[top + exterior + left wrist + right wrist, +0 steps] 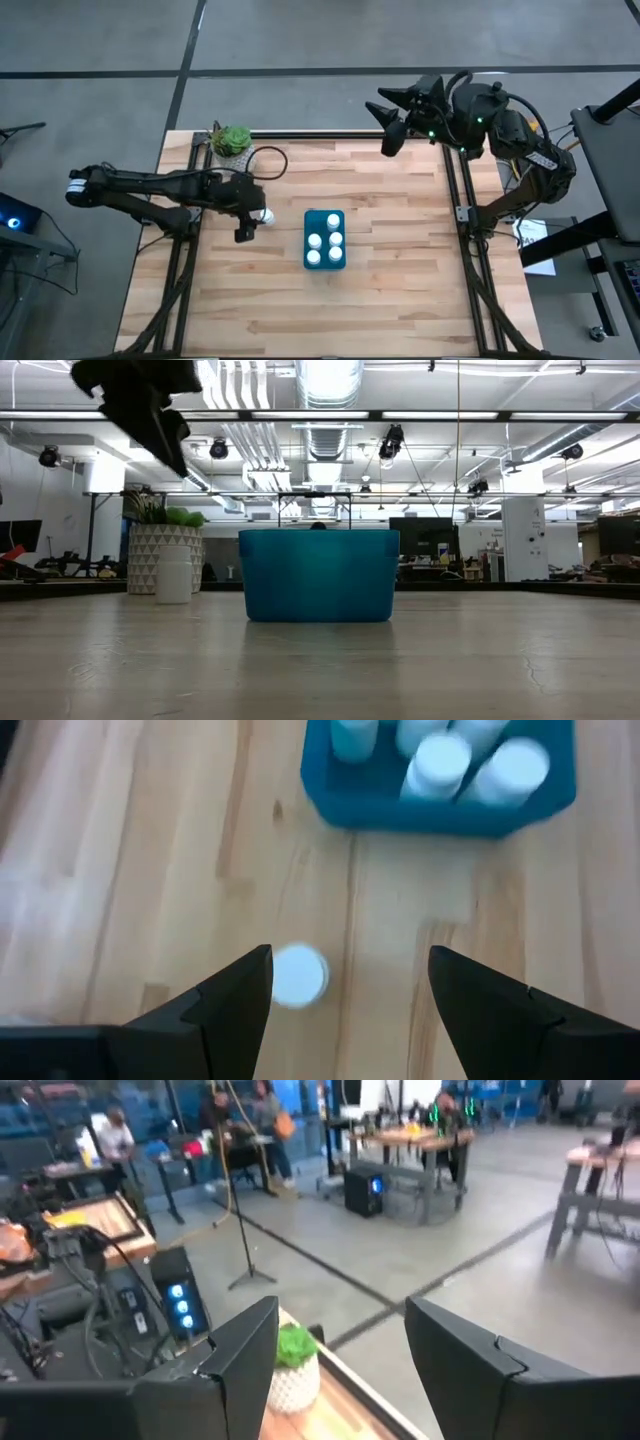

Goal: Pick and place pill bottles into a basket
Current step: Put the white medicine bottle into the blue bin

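The teal basket (325,240) stands at the table's middle with several white pill bottles in it; it also shows in the low view (318,575) and the left wrist view (440,795). One white pill bottle (266,215) stands upright on the table to the basket's left, also seen in the low view (173,572) and the left wrist view (297,975). My left gripper (350,960) is open and hovers well above this bottle (165,430), fingers pointing down. My right gripper (340,1320) is open and empty beyond the table's far edge (395,130).
A white plant pot with a green plant (232,140) stands at the table's far left corner, behind the loose bottle in the low view (150,555). A black cable loops beside it (270,160). Bare wood lies to the basket's right and near side.
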### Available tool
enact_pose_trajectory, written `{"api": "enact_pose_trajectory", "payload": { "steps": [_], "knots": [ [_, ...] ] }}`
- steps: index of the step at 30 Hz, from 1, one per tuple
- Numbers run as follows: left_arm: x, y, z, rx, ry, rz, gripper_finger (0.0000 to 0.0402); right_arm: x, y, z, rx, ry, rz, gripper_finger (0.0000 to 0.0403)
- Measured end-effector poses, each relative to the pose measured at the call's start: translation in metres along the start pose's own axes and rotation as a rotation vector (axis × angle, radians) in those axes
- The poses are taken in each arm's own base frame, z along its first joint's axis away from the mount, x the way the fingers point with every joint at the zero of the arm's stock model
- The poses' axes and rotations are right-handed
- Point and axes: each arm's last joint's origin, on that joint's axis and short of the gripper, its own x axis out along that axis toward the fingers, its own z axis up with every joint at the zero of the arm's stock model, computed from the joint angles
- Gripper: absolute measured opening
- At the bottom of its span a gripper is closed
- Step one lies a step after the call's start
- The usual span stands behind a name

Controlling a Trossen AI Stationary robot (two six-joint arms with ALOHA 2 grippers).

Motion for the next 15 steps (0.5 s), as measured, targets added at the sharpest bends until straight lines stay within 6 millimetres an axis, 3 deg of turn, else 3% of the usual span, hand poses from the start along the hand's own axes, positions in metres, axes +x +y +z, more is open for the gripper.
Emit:
{"api": "enact_pose_trajectory", "payload": {
  "steps": [5,11,15],
  "knots": [
    [0.013,0.000,-0.013,0.010,0.069,-0.003,0.0249,0.004,-0.012,-0.003,0.017,0.072,0.054,0.0210],
    [0.033,0.005,-0.022,0.017,0.147,0.017,0.0249,0.011,-0.010,-0.005,-0.074,0.078,0.092,0.0210],
    [0.043,0.010,-0.029,-0.011,0.180,0.035,0.0249,0.016,-0.012,-0.002,-0.040,0.042,0.078,0.0210]
  ]
}}
